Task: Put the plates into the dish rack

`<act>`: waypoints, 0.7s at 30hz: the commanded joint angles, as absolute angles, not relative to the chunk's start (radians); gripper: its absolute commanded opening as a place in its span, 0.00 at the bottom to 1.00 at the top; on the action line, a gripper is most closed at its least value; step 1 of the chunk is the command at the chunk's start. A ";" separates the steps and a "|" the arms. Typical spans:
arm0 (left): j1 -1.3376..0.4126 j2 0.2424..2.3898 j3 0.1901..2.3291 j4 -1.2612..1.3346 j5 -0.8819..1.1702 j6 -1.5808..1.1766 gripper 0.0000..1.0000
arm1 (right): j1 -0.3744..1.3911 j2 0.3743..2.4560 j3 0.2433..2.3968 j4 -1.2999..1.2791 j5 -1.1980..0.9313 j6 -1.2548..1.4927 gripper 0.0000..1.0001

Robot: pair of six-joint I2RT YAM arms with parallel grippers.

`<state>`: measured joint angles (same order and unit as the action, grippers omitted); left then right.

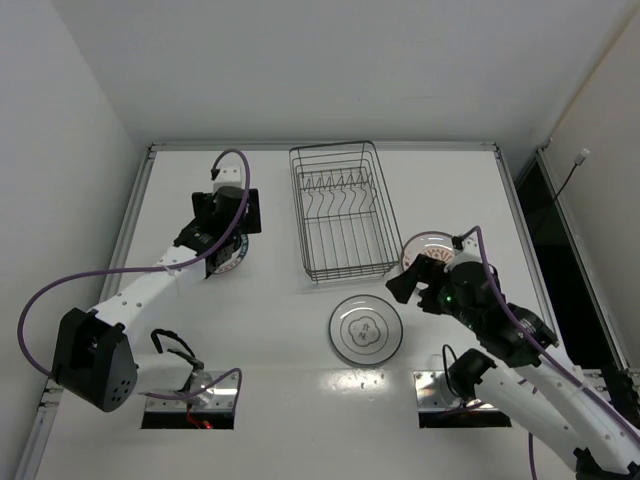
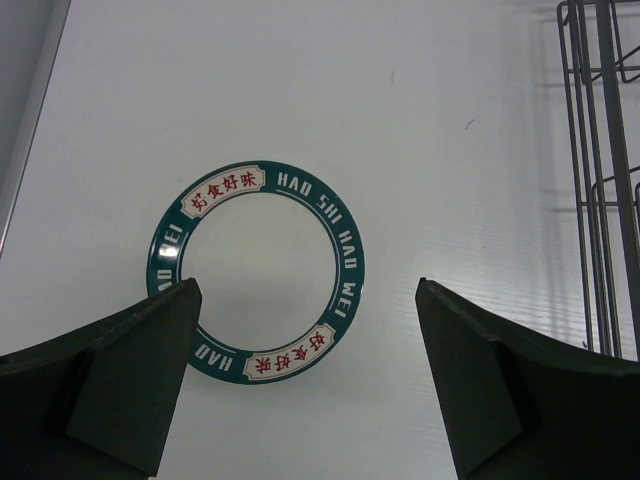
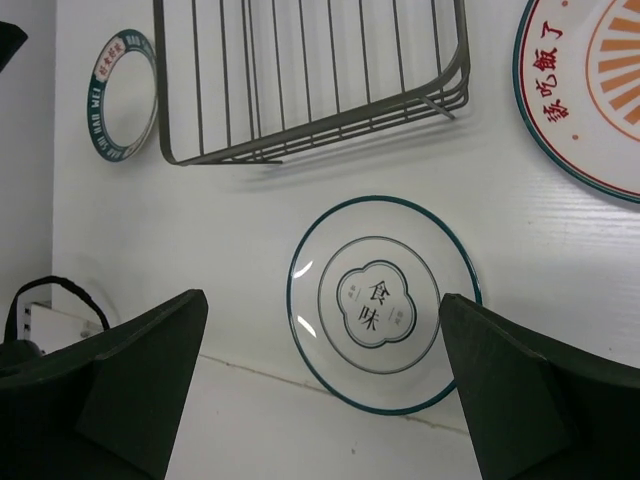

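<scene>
The dish rack (image 1: pixel 340 210) is a black wire basket at the back middle of the table, with no plate in it. The grey-ringed plate (image 1: pixel 366 329) lies flat in front of it. The orange-patterned plate (image 1: pixel 424 246) lies to the rack's right, partly hidden by my right gripper (image 1: pixel 412 282). The dark-rimmed plate (image 1: pixel 233 264) lies left of the rack, partly under my left gripper (image 1: pixel 235 215). The left gripper (image 2: pixel 305 285) is open and empty above that plate (image 2: pixel 256 270). The right gripper (image 3: pixel 320 295) is open and empty near the orange-patterned plate.
The right wrist view also shows the rack's near corner (image 3: pixel 310 80), the orange plate (image 3: pixel 590 90) and the dark-rimmed plate (image 3: pixel 122 95). The rack's edge (image 2: pixel 600 180) is at the right of the left wrist view. Walls close in the table at the left and back.
</scene>
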<state>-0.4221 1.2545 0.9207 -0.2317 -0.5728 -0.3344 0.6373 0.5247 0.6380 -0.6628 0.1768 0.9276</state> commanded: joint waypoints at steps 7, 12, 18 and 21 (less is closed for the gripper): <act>-0.422 1.233 0.920 -0.215 -0.577 -0.336 0.87 | 0.632 0.428 0.646 -0.727 0.368 0.963 0.99; -0.422 1.233 0.920 -0.215 -0.568 -0.336 0.87 | 0.632 0.442 0.725 -0.805 0.621 0.988 0.99; -0.422 1.233 0.920 -0.215 -0.568 -0.336 0.87 | 0.623 0.532 0.768 -0.685 0.663 1.002 0.99; -0.422 1.233 0.920 -0.215 -0.558 -0.336 0.87 | 0.591 0.736 0.837 -0.646 0.573 0.974 0.99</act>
<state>-0.4221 1.2545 0.9207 -0.2317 -0.5648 -0.3344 0.6170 0.5762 0.7750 -0.7574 0.6003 0.9871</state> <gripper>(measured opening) 0.870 0.992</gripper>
